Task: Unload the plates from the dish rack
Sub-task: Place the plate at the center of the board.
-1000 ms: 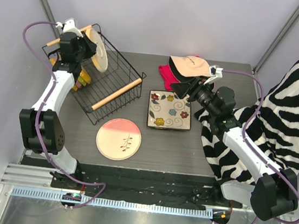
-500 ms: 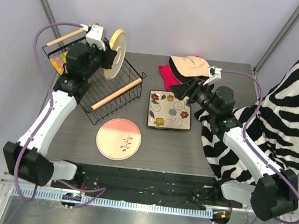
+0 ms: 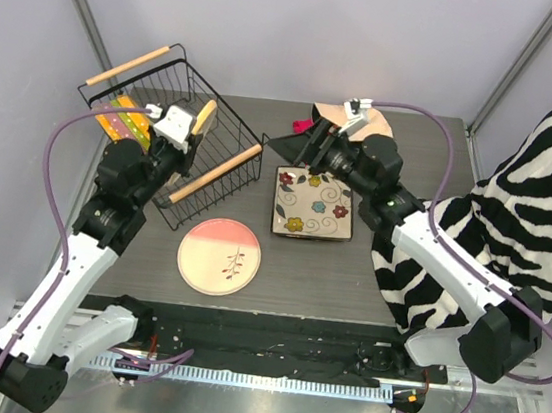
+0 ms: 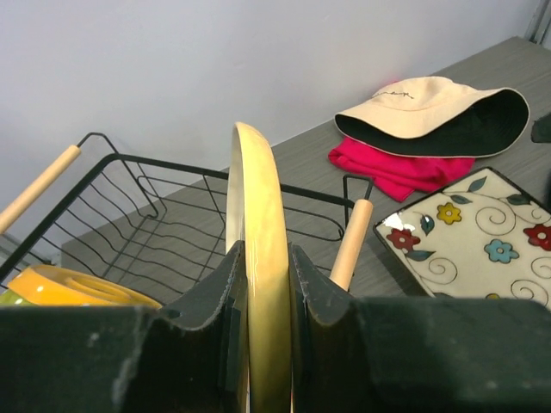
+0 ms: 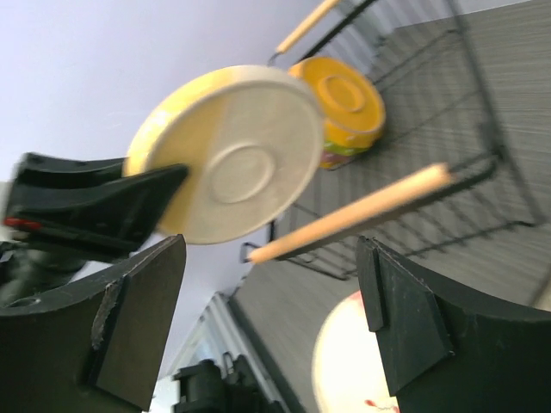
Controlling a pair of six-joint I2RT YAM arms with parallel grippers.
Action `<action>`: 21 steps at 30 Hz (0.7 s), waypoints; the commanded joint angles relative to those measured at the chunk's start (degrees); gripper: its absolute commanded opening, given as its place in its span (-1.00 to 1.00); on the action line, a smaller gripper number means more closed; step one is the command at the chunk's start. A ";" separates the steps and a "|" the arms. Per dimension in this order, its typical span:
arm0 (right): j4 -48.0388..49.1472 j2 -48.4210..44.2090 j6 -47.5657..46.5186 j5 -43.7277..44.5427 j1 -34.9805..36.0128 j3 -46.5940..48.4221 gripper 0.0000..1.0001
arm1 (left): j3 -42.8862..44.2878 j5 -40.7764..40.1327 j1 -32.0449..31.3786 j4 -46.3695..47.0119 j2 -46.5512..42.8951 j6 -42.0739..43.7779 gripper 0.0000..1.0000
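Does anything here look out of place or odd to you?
Yes. A cream hat and a crumpled pink cloth lie at the back of the table, beside a flowered square plate. A zebra-striped blanket hangs over the table's right edge. The dish rack also sits slantwise to the table's edges.

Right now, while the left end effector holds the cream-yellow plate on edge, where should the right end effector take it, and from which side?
Probably the free rim opposite the left end effector, which pinches one edge. The cream-yellow plate stands upright and thin, its base facing the open right end effector. So approach from the right, edge-on, with one finger on each face.
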 commanded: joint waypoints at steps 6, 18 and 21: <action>8.50 7.93 12.74 2.89 6.22 4.29 0.76 | -3.85 -1.80 -1.98 12.33 -6.00 6.08 -1.00; 0.79 15.05 15.48 6.67 7.90 14.74 0.79 | -7.19 -1.97 -5.06 13.39 -5.56 9.14 -1.00; -1.33 16.54 15.91 6.14 8.07 17.99 0.79 | -7.81 -1.80 -5.14 13.38 -5.73 9.77 -1.00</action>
